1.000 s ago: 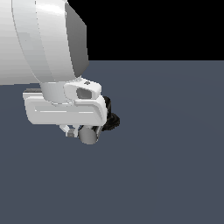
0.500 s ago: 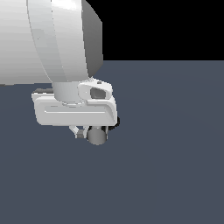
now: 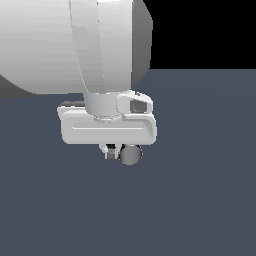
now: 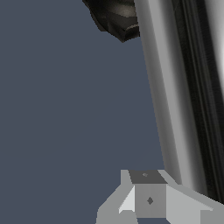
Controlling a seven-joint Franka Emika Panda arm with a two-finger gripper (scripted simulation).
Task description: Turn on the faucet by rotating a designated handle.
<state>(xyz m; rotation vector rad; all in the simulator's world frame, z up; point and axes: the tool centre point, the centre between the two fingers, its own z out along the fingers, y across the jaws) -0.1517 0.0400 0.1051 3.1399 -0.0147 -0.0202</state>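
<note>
Handle (image 4: 175, 87) touching gripper (image 3: 120, 152) finger (image 4: 148, 199); floor (image 4: 65, 109) open beside.

The big white arm (image 3: 75, 47) fills the upper part of the exterior view and hides most of what sits under it. Only the round end of the handle (image 3: 131, 154) peeks out below the gripper (image 3: 112, 150). The gray floor (image 3: 200, 190) around and below is open. In the wrist view, the shiny handle (image 4: 175, 96) is very near one finger (image 4: 148, 197). The faucet's black elbow (image 4: 116, 17) blocks the far end. The floor (image 4: 61, 109) beside the bar is open.
</note>
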